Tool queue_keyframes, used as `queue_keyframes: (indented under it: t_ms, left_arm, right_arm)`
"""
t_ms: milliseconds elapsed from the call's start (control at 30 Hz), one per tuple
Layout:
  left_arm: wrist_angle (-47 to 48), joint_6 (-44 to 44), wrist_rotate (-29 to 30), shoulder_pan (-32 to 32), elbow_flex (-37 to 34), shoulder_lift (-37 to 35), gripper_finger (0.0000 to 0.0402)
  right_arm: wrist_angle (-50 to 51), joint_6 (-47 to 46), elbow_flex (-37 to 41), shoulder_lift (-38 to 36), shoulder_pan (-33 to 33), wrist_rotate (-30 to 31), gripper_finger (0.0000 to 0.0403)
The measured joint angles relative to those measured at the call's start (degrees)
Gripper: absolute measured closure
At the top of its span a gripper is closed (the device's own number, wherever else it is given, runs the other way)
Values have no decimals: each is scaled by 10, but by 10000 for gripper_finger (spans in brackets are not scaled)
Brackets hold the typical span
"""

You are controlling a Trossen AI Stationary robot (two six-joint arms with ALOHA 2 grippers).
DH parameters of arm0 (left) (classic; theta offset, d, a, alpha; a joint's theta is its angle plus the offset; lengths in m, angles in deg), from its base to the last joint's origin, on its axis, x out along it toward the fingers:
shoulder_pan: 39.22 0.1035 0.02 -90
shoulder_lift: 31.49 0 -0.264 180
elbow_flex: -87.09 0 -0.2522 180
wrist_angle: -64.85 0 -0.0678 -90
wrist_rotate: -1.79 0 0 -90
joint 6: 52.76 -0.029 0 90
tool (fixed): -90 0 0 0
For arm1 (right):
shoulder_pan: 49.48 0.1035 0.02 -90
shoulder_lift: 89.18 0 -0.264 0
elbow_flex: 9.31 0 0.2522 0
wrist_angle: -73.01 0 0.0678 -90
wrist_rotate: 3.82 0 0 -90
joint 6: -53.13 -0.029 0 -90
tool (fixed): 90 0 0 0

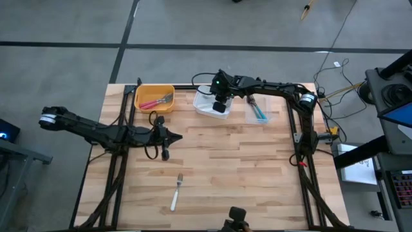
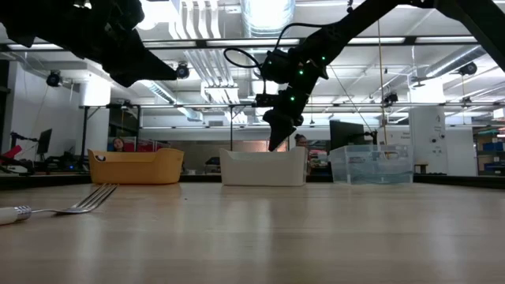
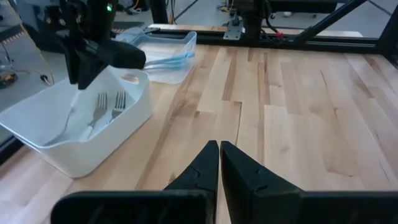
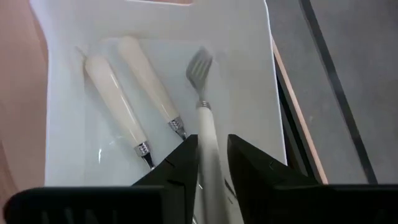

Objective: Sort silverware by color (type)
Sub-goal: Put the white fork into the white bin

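Right tool over the white bin, left tool idle at mid-surface

The left tool [image 1: 165, 153] hangs raised on its outstretched arm over the left-middle of the wooden plank surface [image 1: 244, 180], fingers pressed shut, empty. A white-handled fork [image 1: 176, 193] rests near the front edge. The orange bin [image 1: 154, 98] at the back edge holds pink-handled forks [image 1: 154, 102]. The right tool [image 4: 213, 163] points down into the glossy white bin [image 4: 261, 81], fingers slightly parted around a white-handled fork's shaft [image 4: 208, 134], beside two smooth rounded white-handled forks [image 4: 134, 93]. The clear bin [image 1: 261, 109] holds teal-handled forks [image 1: 259, 111].
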Motion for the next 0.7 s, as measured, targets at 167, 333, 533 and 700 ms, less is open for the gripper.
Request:
queue_keyframes:
  t_ms: [167,333,533,700]
  left_arm:
    - [0,19,0,0,0,12,402]
    - [5,68,-3,0,0,29,402]
    - [76,232,-69,-3,0,63,402]
    - [142,370,-104,-50,9,114,402]
  right_arm:
    - [-2,-3,0,-1,0,0,311]
    - [15,-23,0,-21,4,0,310]
    - [55,-46,0,-63,28,0,310]
    - [81,-64,2,-102,61,0,310]
